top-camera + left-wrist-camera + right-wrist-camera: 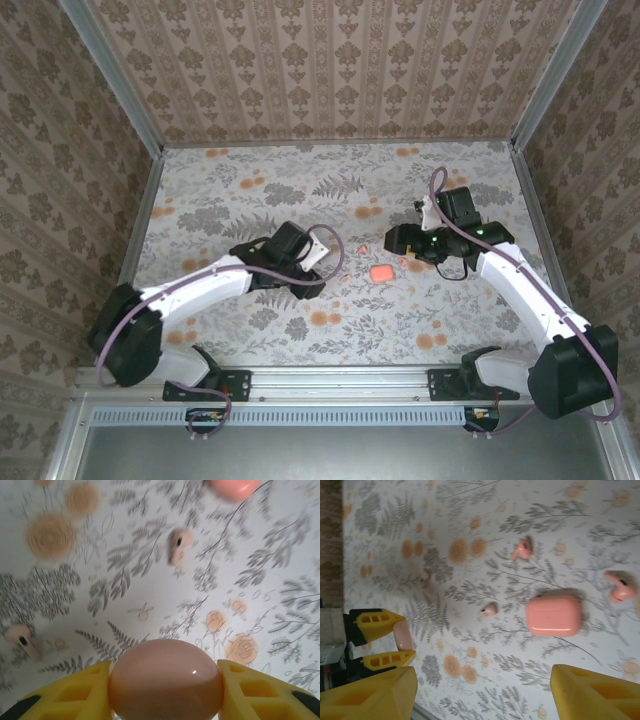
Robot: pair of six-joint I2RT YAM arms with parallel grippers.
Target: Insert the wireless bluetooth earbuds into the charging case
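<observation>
Seen from above, the floral bench [250, 180] had the left tool [164, 674] at about nine o'clock from its centre. Its yellow fingers [75, 695] were partly closed and pressed against both sides of a glossy pale pink earbud case, which they held clear of the bench.

In the right wrist view the same tool and pale case sat at the far left edge, at nine o'clock. Next came a small pink nub [489, 610] lying alone on the bench, too small to tell what it was. Up at eleven o'clock from the coral case lay one stemmed earbud [521, 550], loose on the bench and well apart from both tools.

The coral case [553, 615], a rounded square, lay flat and closed near the middle of the bench, touching nothing. The second earbud [620, 585] lay at two o'clock from the case, near it but apart. Neither earbud was in the case.

The right tool [484, 675] hung at one o'clock from the case in the top view, its fingers spread wide with nothing between them.
</observation>
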